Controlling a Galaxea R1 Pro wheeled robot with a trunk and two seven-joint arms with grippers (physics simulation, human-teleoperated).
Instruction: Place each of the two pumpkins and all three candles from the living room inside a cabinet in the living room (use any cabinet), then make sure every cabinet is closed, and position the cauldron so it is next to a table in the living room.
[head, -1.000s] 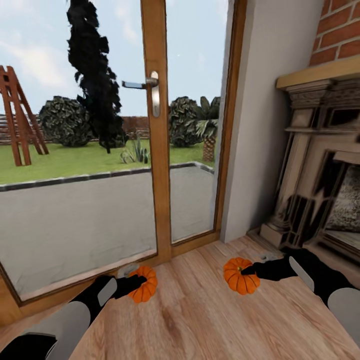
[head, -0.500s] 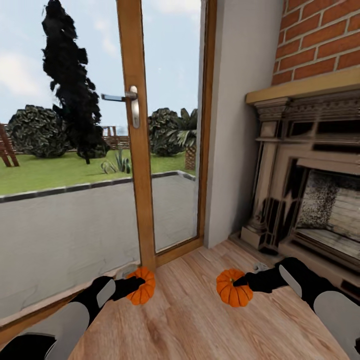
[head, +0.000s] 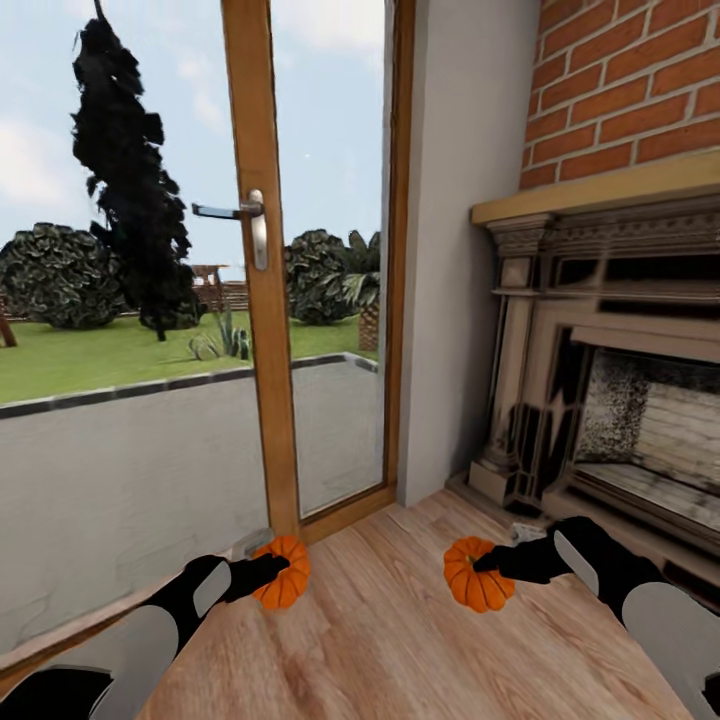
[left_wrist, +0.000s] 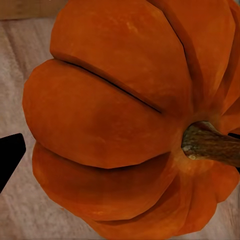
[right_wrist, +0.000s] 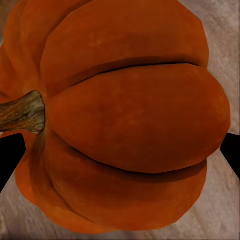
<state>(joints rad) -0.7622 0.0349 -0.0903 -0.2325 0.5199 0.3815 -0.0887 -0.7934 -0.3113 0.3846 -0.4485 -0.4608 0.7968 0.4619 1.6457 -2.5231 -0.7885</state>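
Each of my grippers carries a pumpkin above the wooden floor. My left gripper (head: 268, 570) is shut on a small ribbed orange pumpkin (head: 284, 578) at the lower left of the head view. My right gripper (head: 490, 563) is shut on the other pumpkin (head: 476, 580) at the lower right. In the left wrist view the pumpkin (left_wrist: 120, 120) sits close up with its brown stem to one side, and a black fingertip (left_wrist: 9, 156) shows at its edge. The right wrist view has its pumpkin (right_wrist: 130, 125) between two black fingertips (right_wrist: 8, 156).
A glass patio door with a wooden frame (head: 262, 350) and a metal handle (head: 256, 226) stands straight ahead, with a garden behind it. An ornate stone fireplace (head: 610, 380) under a brick wall (head: 640, 90) fills the right. A white wall section (head: 460, 260) separates them. Wooden floor (head: 380, 640) lies below.
The camera has turned right: the door has slid left in the picture and more of the fireplace and brick shows. Both grippers still hold their pumpkins in the same pose.
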